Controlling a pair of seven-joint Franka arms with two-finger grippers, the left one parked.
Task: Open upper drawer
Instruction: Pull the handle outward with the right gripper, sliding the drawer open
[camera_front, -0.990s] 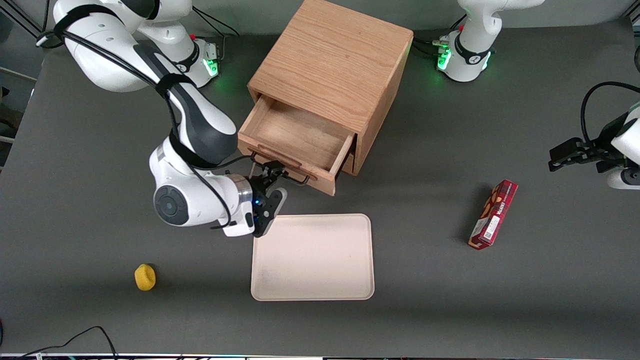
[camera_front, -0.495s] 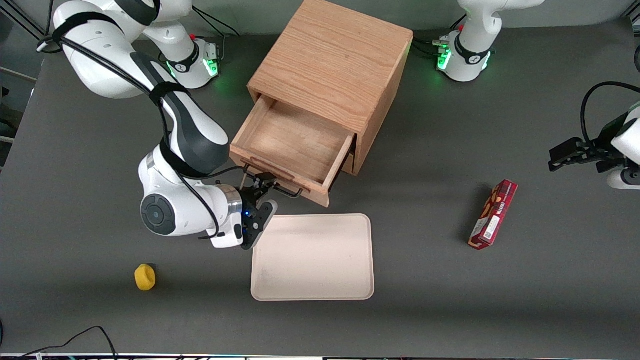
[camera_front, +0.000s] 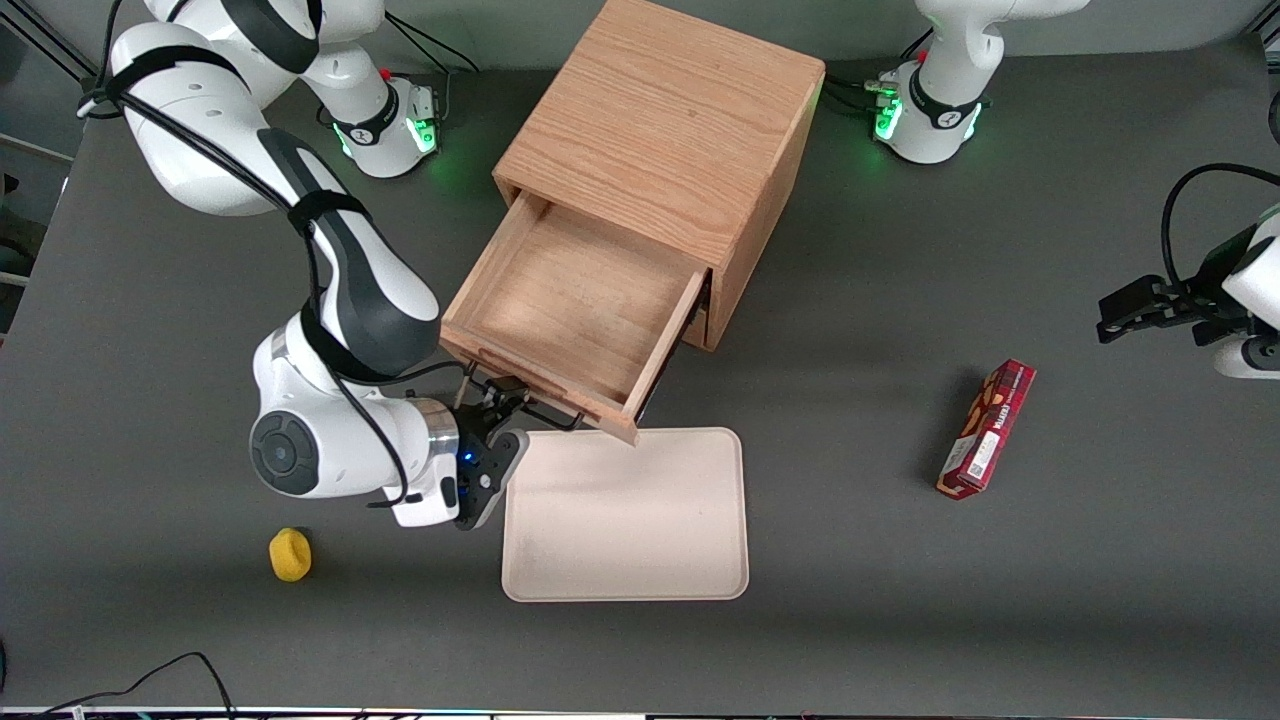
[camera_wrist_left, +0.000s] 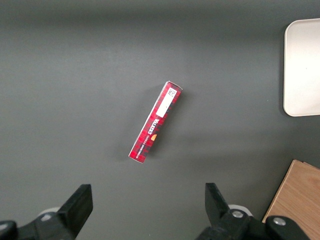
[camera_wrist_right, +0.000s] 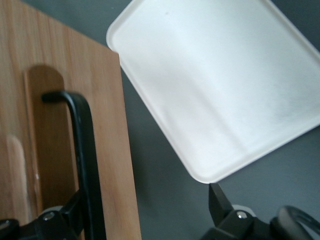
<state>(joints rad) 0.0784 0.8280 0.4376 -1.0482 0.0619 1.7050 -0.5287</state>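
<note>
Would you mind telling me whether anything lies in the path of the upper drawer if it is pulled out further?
The upper drawer, its handle at the gripper, already overhangs the tray; whether it clears it is unclear.

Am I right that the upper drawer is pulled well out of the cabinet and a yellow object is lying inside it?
Not quite: the front view shows the upper drawer pulled well out by the tool at its handle, but empty; the yellow object lies on the table.

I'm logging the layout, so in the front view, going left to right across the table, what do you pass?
Yellow object → gripper on the upper drawer's handle → tray → red box.
</note>
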